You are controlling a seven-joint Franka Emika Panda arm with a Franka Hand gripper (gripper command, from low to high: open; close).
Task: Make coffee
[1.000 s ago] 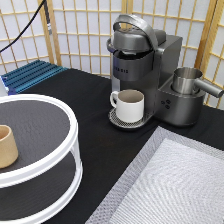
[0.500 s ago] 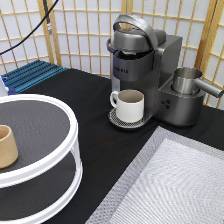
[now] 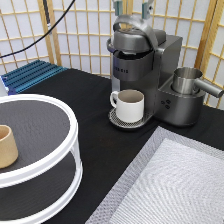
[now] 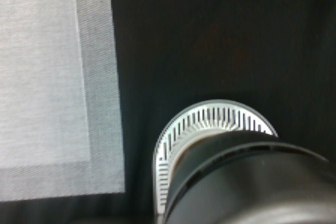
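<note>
The gripper (image 3: pixel 132 7) hangs at the exterior view's top, directly above the coffee machine (image 3: pixel 145 70). A mug (image 3: pixel 129 105) sits on its drip tray (image 3: pixel 116 120) — a two-tier stand (image 3: pixel 50 150) with a cup (image 3: pixel 7 146) at left, a mat (image 3: pixel 175 185) at bottom right.

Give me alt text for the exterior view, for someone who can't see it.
A grey coffee machine stands on a black table with a cream-white mug on its drip tray, and the gripper sits open just above the machine's handle at the exterior view's top. A tan cup rests on a white two-tier stand at the left.
</note>
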